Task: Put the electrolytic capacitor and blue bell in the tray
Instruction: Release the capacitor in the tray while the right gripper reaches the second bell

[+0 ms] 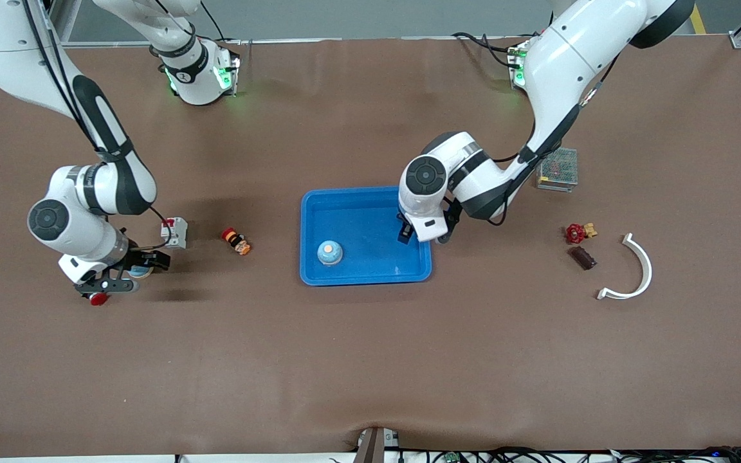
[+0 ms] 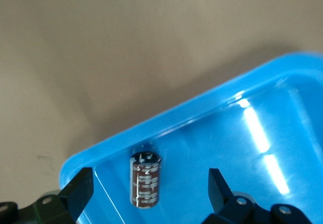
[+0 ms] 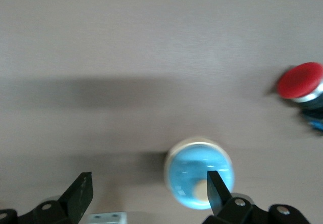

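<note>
The left gripper (image 2: 146, 186) stood wide open over the tray (image 2: 212, 148) — the electrolytic capacitor (image 2: 146, 179) lay free between its fingers (image 2: 218, 186), touching neither.

The right gripper (image 3: 146, 193) hung wide open too, holding nothing — a blue bell (image 3: 198, 172) beneath it.

I have the left gripper (image 1: 423, 233) low at frame centre, its arm bent down from the upper right, fingers (image 2: 81, 191) spread wide with nothing between the pads. My right gripper (image 1: 127, 275) hangs low at middle left, fingers (image 3: 81, 193) likewise wide apart.
</note>
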Controlling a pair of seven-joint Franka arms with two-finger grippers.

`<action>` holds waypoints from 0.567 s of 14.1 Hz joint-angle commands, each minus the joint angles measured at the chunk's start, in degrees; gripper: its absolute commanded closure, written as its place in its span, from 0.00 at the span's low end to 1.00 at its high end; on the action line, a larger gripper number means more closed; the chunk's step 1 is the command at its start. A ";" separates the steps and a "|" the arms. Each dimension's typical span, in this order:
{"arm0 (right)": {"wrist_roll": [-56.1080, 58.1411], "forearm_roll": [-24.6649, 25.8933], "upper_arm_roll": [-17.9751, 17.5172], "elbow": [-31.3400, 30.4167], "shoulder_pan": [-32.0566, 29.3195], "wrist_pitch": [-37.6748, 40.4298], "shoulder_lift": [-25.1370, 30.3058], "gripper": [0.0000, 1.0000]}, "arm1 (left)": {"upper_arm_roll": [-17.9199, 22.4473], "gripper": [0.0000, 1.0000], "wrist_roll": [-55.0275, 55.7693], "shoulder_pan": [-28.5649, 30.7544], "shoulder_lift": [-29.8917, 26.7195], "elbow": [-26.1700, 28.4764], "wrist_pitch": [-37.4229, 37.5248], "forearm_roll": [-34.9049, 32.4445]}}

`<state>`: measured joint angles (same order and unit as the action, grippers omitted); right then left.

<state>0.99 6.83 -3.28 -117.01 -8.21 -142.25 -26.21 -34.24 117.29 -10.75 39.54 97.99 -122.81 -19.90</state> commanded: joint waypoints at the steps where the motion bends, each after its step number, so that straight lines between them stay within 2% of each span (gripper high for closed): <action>1: 4.27 0.91 -1.29 -1.55 -3.83 -0.57 1.60 0.00 | 0.14 0.00 0.22 0.03 -3.76 -2.36 6.60 -0.58; 3: 6.47 0.73 -1.38 -1.64 -4.97 -1.71 1.43 0.00 | -0.04 0.00 -1.79 2.83 -6.22 -2.63 9.24 -2.95; 6: 6.74 0.56 -1.38 -2.08 -5.33 -2.94 1.25 0.00 | 0.05 0.00 -9.16 6.61 -8.86 -2.11 17.32 -3.22; 8: 6.74 0.56 -1.38 -3.92 -5.24 -5.65 1.25 0.00 | -0.21 0.00 -15.83 11.26 -11.23 -0.79 19.88 -3.48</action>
<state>7.25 6.83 -3.47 -118.04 -12.27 -145.27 -26.18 -34.08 106.39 -3.30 31.34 94.72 -104.97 -22.43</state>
